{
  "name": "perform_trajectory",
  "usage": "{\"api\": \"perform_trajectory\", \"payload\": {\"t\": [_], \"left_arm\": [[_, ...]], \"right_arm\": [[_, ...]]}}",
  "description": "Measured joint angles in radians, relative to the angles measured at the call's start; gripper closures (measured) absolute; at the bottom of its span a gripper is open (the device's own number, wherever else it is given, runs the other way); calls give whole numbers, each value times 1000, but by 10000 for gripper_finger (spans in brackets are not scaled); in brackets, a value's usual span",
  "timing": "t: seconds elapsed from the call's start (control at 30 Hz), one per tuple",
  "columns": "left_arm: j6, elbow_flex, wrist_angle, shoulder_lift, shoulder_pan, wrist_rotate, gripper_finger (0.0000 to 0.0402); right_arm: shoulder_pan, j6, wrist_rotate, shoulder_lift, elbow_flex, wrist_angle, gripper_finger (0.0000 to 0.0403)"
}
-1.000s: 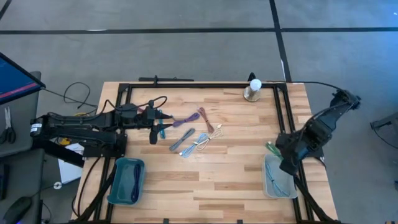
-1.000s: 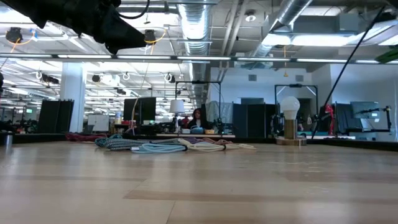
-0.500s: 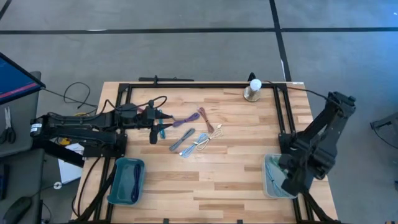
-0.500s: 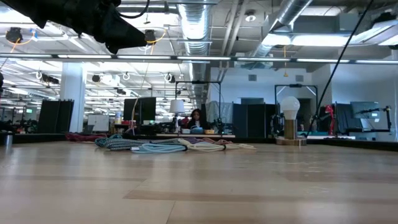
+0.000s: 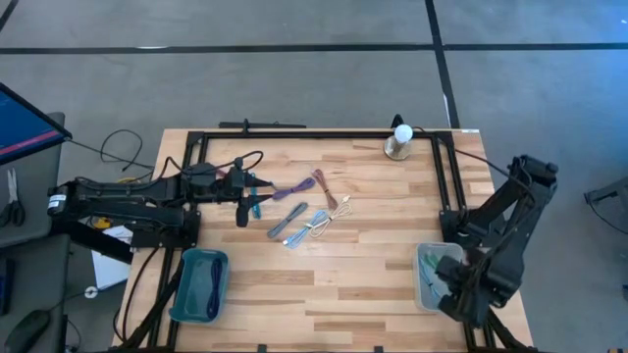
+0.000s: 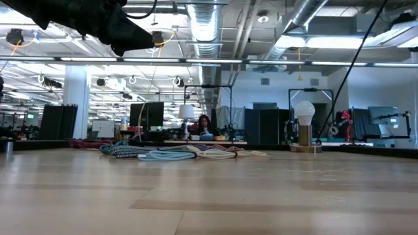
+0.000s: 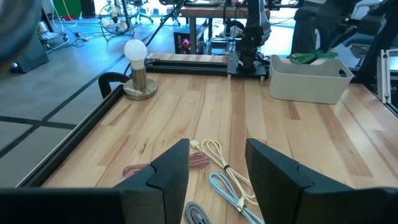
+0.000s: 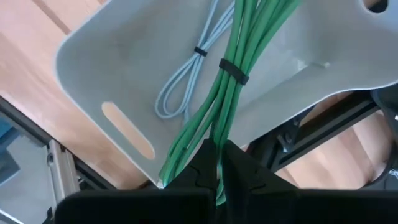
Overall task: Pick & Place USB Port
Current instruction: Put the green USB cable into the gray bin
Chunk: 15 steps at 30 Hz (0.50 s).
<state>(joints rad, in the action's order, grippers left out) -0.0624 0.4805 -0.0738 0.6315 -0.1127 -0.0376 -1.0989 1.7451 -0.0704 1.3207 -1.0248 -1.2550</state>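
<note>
Right claw (image 8: 217,163) is clamping the green cable (image 8: 233,74) over the grey bin (image 8: 124,74); loops are hanging within its rim. Left claw (image 7: 217,168) is idling partly open.

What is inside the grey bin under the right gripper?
In the grey bin lies a coiled light-blue cable. The right gripper holds a green cable bundle over it, which covers part of the floor.

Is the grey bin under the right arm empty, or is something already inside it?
Not empty. A bundled light blue cable lies on the floor of the grey bin, and the right pincer, shut on a green cable, holds it over the bin.
</note>
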Motion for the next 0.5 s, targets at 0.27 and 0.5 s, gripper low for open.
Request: {"api": "perform_trajectory", "payload": {"t": [0.27,0.5], "left_arm": [[0,0,1,0,0,0,243],[0,0,2,0,0,0,243]], "right_arm": [[1,10,-7,67,0,67,403],[1,15,-11,109,0,60,403]]}}
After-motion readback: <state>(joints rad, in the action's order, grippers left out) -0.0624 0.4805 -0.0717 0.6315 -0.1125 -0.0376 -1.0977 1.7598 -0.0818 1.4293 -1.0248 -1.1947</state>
